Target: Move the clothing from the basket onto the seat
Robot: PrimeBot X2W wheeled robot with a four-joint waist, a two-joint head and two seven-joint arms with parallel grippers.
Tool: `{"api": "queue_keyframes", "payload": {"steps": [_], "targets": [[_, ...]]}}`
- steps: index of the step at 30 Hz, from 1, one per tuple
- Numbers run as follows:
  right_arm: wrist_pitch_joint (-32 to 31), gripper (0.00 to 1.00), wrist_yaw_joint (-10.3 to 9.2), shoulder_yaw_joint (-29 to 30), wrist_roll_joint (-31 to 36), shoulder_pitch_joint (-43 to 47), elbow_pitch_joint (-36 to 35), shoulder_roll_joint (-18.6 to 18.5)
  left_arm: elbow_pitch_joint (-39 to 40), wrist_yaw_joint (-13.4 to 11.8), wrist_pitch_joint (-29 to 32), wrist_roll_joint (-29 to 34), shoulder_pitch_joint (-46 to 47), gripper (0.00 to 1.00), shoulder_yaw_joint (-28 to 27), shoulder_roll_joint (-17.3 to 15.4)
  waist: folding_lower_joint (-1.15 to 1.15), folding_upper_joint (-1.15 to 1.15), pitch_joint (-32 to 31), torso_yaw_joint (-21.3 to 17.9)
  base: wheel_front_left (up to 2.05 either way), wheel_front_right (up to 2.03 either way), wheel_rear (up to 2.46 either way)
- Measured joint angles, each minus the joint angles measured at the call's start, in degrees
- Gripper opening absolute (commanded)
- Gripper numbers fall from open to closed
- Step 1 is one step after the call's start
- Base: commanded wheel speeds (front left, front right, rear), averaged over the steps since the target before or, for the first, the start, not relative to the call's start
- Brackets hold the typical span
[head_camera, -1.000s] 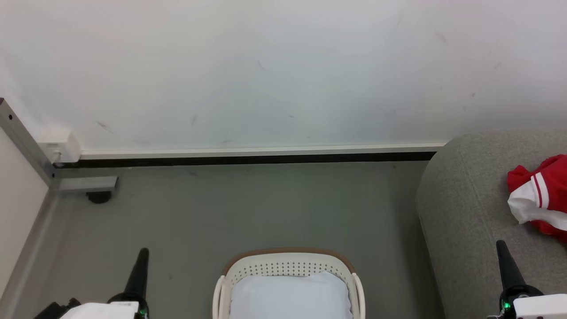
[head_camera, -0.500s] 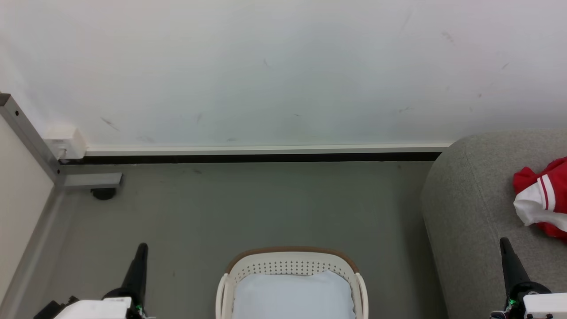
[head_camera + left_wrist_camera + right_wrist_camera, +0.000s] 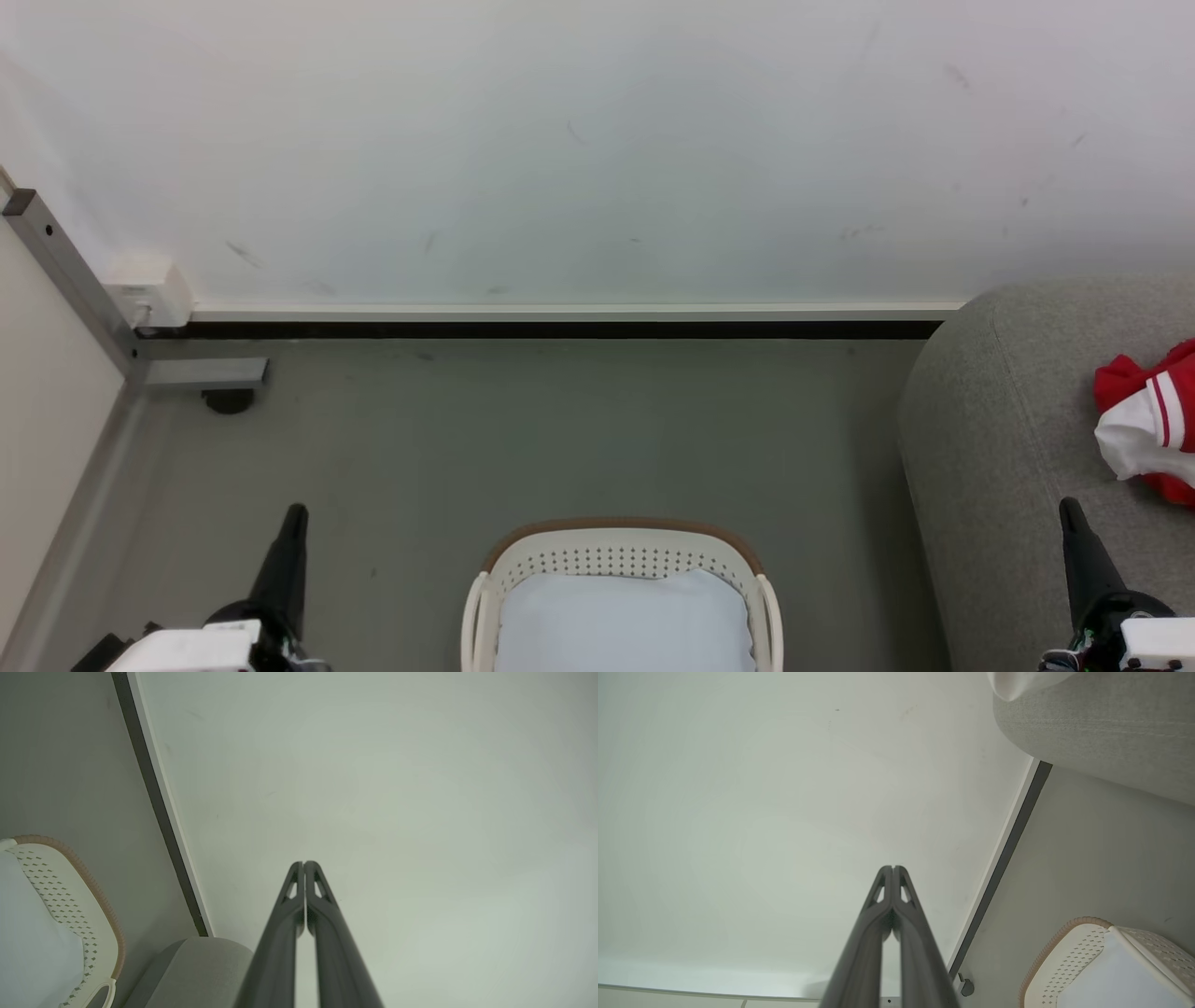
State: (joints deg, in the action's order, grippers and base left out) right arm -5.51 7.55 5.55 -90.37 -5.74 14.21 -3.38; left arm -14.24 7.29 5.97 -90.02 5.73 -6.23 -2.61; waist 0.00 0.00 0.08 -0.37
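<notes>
The cream basket (image 3: 616,556) with a brown rim stands on the floor at the bottom centre; only a pale bluish-white liner (image 3: 624,621) shows inside it. Red and white clothing (image 3: 1148,425) lies on the grey seat (image 3: 990,448) at the right edge. My left gripper (image 3: 295,511) is shut and empty at the lower left, over the floor left of the basket. At the lower right, my right gripper (image 3: 1070,504) is shut and empty over the seat's front part. In the wrist views both finger pairs (image 3: 304,864) (image 3: 893,868) press together, pointing at the white wall.
A white wall (image 3: 560,149) with a black baseboard (image 3: 541,329) runs behind the grey floor (image 3: 523,439). A grey metal frame leg with a caster (image 3: 229,399) stands at the left, near a white box (image 3: 149,289) on the wall.
The head camera has shifted slightly, so the whole picture has slid to the right. Both grippers stay shut and keep their places; the clothing and basket lie as before.
</notes>
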Motion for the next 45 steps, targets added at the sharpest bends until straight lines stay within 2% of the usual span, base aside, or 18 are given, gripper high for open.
{"api": "queue_keyframes", "payload": {"steps": [7,45], "targets": [[-0.76,0.00,0.00,0.55,-2.30,-0.07,-0.07,0.15,0.09,0.00,0.56,-1.99,0.23,0.00,-0.24,-0.02,0.00,0.00,0.10,0.37,0.00,0.00,0.00],[-0.97,0.00,0.00,0.74,-2.33,-0.09,-0.08,0.32,0.10,0.01,0.57,-1.99,0.26,0.00,-0.25,-0.03,0.00,0.00,0.10,0.37,0.00,0.00,0.00]]}}
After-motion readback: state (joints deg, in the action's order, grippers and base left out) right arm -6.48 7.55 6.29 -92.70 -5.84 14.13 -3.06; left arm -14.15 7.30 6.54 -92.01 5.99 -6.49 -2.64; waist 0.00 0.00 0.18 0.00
